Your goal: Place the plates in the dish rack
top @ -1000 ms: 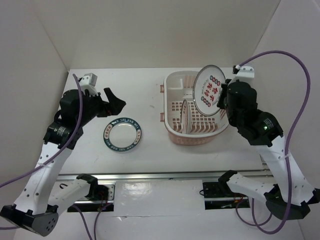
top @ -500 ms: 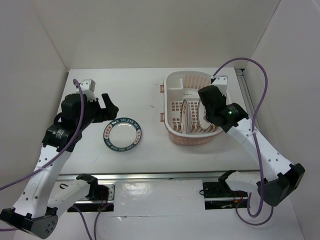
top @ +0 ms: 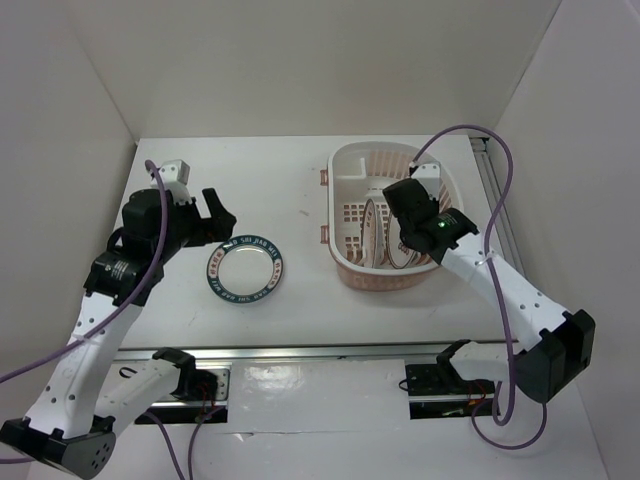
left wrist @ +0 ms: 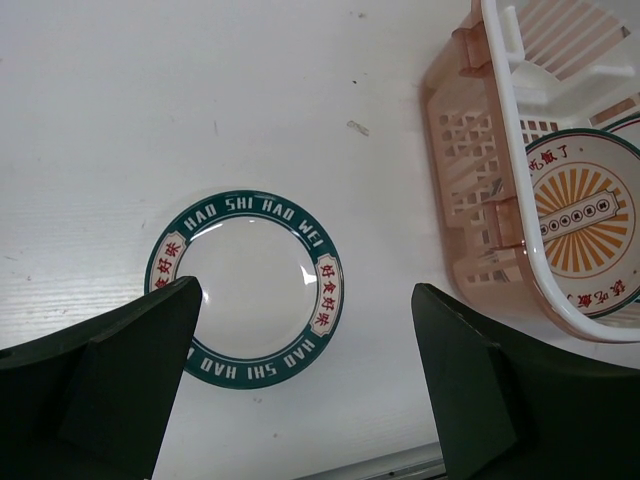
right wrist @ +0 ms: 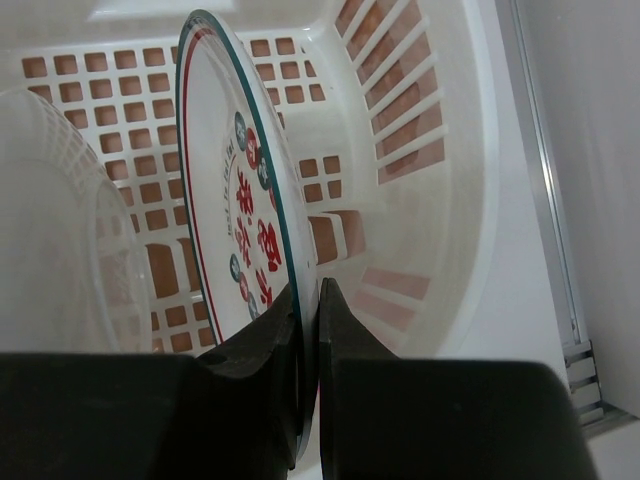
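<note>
The pale pink dish rack (top: 348, 268) stands at the back right; it also shows in the left wrist view (left wrist: 470, 170) and the right wrist view (right wrist: 420, 110). The orange sunburst plate (top: 368, 235) stands on edge inside it (left wrist: 585, 235). My right gripper (top: 408, 215) is down in the rack, shut (right wrist: 310, 290) on the rim of the red-green character plate (right wrist: 240, 210), which is upright beside the sunburst plate (right wrist: 60, 230). The dark blue lettered plate (top: 246, 271) lies flat on the table (left wrist: 245, 282). My left gripper (top: 222, 215) hovers open above it.
White walls close the table on the left, back and right. A metal rail (top: 495, 200) runs along the right side of the table and another (top: 320, 352) along the front edge. Purple cables arc over both arms.
My right gripper has come down from above the rack's far rim into the rack, taking the character plate with it to stand upright beside the sunburst plate. My left gripper drew back slightly.
</note>
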`<state>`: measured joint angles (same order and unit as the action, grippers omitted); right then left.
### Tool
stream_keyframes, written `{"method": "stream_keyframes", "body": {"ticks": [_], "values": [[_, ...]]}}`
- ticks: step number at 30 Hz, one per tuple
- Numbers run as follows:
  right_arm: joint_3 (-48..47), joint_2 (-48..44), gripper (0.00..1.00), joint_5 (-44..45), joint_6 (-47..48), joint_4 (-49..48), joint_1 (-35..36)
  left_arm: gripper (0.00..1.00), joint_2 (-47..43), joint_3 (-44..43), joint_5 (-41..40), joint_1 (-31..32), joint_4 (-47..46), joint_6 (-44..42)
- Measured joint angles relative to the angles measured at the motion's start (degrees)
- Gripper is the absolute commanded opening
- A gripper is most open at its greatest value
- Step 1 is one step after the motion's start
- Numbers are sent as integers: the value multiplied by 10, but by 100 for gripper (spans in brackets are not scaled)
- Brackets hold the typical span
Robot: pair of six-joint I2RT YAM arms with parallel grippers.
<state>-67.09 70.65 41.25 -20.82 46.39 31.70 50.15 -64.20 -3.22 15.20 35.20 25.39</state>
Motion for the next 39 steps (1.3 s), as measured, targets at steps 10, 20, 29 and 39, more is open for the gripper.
{"method": "stream_keyframes", "body": {"ticks": [10, 20, 29, 39], "values": [[10, 9, 0, 4, -19, -3, 16, 100, -3, 6, -5, 0, 0, 0], [14, 30, 25, 18, -42, -6, 39, 100, -5, 10, -8, 0, 0, 0], [16, 45, 75, 31, -83, -3, 74, 100, -5, 17, -11, 0, 0, 0], [-65, 45, 100, 94, -147, 84, 111, 100, -5, 19, -20, -6, 0, 5]]}}
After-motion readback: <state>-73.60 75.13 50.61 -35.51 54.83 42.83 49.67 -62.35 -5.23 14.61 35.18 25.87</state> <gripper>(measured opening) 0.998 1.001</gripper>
